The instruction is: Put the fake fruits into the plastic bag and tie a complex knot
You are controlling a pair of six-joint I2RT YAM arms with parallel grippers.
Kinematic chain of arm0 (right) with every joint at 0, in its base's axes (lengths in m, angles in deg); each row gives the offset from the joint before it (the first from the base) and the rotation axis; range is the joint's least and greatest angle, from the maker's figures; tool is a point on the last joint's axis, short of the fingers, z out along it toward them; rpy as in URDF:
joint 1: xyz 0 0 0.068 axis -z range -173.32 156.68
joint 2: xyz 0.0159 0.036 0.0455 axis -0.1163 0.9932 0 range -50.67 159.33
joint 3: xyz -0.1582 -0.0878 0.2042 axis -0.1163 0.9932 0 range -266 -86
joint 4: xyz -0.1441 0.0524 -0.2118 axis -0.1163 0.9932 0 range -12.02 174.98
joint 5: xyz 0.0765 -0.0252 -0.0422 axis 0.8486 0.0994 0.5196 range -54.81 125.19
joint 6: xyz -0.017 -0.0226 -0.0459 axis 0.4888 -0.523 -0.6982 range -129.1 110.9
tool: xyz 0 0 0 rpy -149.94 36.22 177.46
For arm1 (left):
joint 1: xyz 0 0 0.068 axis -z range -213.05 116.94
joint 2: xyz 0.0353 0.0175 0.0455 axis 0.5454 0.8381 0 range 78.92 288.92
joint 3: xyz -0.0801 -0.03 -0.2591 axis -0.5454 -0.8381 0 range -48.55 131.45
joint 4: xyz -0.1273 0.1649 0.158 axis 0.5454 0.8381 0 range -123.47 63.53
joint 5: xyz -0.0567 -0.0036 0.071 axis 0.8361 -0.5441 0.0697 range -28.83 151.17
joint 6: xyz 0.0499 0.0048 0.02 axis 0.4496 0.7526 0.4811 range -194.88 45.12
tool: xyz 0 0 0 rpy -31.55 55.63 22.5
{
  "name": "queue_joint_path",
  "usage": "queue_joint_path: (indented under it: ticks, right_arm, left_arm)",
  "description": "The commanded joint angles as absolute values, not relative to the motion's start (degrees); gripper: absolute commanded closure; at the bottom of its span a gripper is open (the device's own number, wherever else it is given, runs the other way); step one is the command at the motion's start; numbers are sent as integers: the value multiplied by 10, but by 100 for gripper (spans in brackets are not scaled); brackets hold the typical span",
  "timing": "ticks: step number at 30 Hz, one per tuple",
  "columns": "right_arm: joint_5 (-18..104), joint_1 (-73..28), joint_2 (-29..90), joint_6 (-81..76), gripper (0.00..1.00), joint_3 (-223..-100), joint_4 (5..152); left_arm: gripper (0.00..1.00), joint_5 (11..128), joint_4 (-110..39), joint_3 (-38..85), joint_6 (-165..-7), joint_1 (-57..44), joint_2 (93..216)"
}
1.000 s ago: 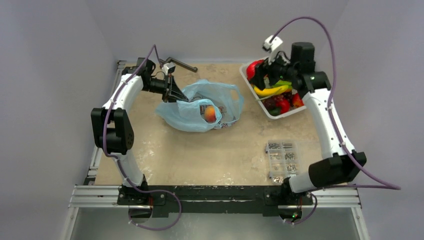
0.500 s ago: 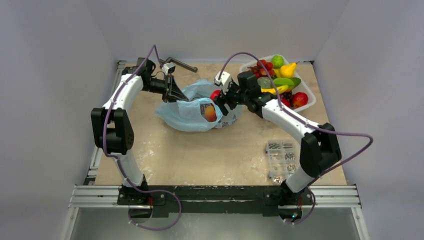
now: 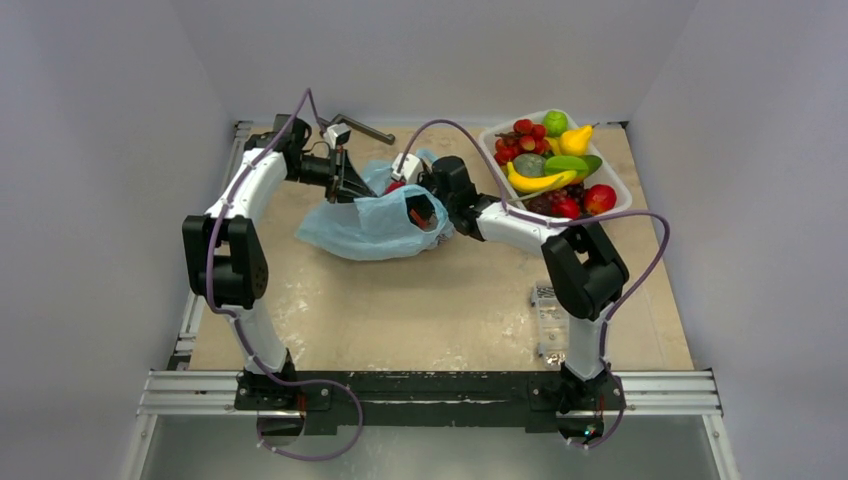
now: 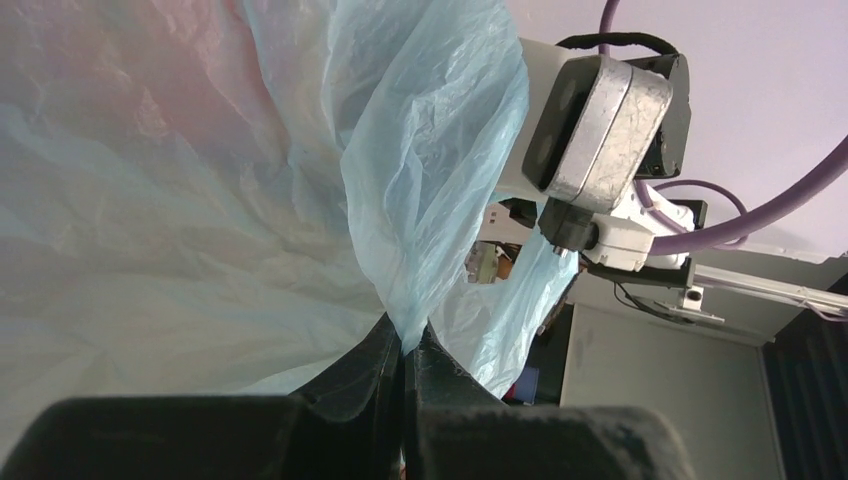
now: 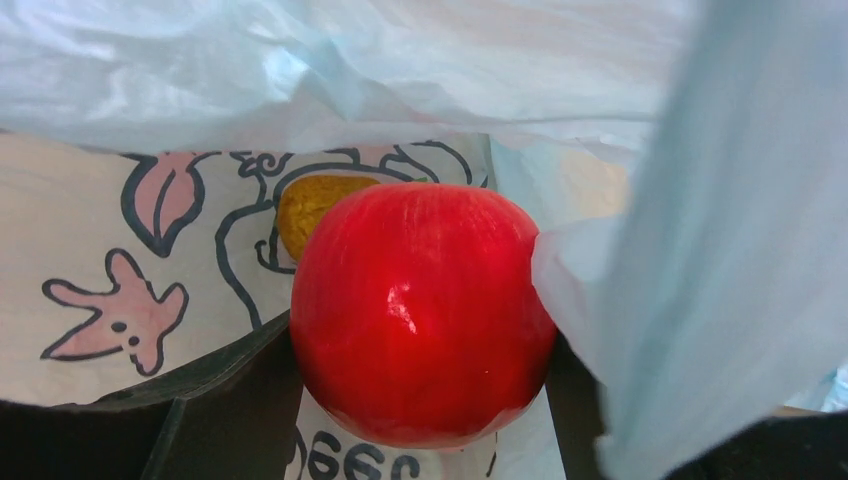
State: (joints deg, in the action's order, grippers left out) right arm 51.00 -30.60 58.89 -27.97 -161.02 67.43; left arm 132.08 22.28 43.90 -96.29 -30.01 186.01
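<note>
The light-blue plastic bag (image 3: 365, 228) lies at the table's back centre, its mouth facing right. My left gripper (image 3: 345, 182) is shut on a fold of the bag's upper rim (image 4: 430, 250), with its jaws closed together on the film (image 4: 405, 352). My right gripper (image 3: 420, 210) reaches into the bag's mouth and is opening around a glossy red apple (image 5: 420, 315). Behind the apple are the bag's white printed patch (image 5: 110, 300) and a yellow-orange fruit (image 5: 312, 200). The other fake fruits (image 3: 545, 165), among them a banana, grapes and red and green pieces, lie in the white tray (image 3: 622, 192).
The clear box of screws (image 3: 552, 325) sits front right, partly behind my right arm. A dark metal bar (image 3: 365, 127) lies at the back edge behind the bag. My right wrist camera (image 4: 600, 115) is close beside the held rim.
My right arm swung left from the tray with the red apple and pushed it into the bag's mouth. The bag shifted slightly left. My left gripper kept its hold.
</note>
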Motion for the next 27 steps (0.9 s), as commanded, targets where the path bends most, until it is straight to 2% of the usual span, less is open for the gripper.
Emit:
queue_joint_path:
  ticks: [1,4,5,6,17,22,27]
  right_arm:
    - [494,-315,580,-278,22,-1616,613]
    - [500,-314,564,-278,10,-1612,625]
    - [506,-314,553,-278,3,-1613,635]
    - [517,-314,547,-278,2,-1613,644]
    - [609,-287,421,-263,1,-1632,799]
    - [654,-228,369,-243,5,-1645,872]
    - [697,-162,371,-261,5,-1671,925]
  left_arm:
    - [100,1333,204,447,-973,-302,1867]
    - [100,1332,207,454,-974,-303,1872]
    - [100,1331,209,457,-973,-305,1873]
    - [100,1330,210,459,-972,-305,1874]
    - [100,1318,229,470,-953,-317,1882]
    - [100,1313,241,470,-938,-318,1880]
    - [100,1311,246,470,-932,-318,1879]
